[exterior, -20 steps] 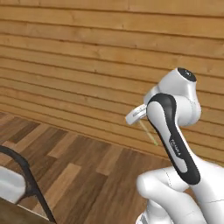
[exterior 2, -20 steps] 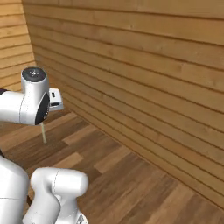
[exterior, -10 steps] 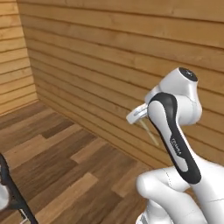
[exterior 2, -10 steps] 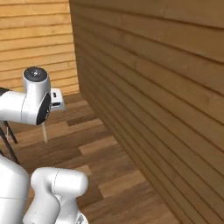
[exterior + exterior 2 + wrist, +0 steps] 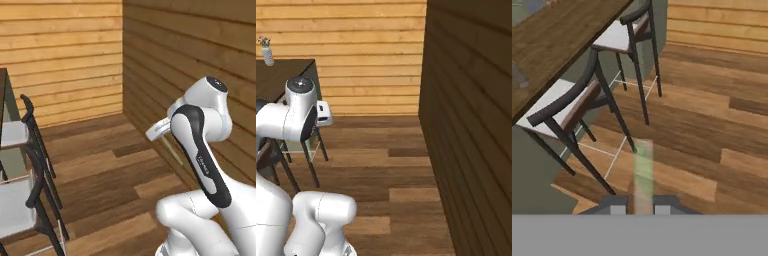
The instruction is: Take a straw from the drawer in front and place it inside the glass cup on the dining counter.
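My gripper (image 5: 639, 206) is shut on the straw (image 5: 643, 170), a thin pale stick that runs up from between the two dark fingertips (image 5: 614, 205), over the floor beside the stools. In the left base view the straw (image 5: 173, 151) slants down from the hand, beside the arm's dark link. The dining counter (image 5: 562, 35) is a dark-brown wooden top across the hand view's upper left, and its top (image 5: 286, 72) also lies at the left of the right base view. A faint grey patch at the counter's left edge may be the glass cup; I cannot tell. The drawer is out of view.
Two black-framed, white-seated stools (image 5: 572, 100) stand along the counter's sage-green base, also seen as stools (image 5: 20, 165) at the left. A white vase with flowers (image 5: 266, 51) stands on the counter. Wooden plank walls meet in a corner (image 5: 123, 60); wooden floor lies between.
The whole picture has swung: the base has turned, bringing the wall corner, the stools and the dining counter into view. The arm's pose and the gripper's hold on the straw are the same.
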Motion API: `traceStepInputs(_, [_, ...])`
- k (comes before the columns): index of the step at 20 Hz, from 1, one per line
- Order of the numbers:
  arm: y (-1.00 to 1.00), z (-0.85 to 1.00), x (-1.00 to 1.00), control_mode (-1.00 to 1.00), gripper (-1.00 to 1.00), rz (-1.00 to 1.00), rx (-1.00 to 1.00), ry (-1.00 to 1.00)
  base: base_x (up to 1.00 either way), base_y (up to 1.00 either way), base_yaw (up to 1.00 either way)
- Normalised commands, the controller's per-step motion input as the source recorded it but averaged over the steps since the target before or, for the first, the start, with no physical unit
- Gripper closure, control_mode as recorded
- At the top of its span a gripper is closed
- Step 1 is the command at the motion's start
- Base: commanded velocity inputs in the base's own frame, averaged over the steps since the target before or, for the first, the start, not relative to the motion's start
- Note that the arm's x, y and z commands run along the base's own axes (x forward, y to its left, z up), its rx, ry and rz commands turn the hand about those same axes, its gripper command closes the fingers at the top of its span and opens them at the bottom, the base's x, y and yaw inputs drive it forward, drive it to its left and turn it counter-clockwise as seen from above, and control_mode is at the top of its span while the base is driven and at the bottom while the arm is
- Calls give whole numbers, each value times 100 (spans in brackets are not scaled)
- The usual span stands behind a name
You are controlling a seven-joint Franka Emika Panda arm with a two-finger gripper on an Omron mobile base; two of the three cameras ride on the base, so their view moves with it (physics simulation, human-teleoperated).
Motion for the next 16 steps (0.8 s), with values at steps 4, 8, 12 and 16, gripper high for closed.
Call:
traceStepInputs(4, [0, 0, 0, 100, 100, 0, 0, 0, 81, -1, 80])
traceStepInputs(8, [0, 0, 0, 100, 100, 0, 0, 0, 69, -1, 83])
traceStepInputs(12, [0, 0, 0, 100, 100, 0, 0, 0, 59, -12, 82])
traceStepInputs(16, [0, 0, 0, 100, 100, 0, 0, 0, 30, -46, 76])
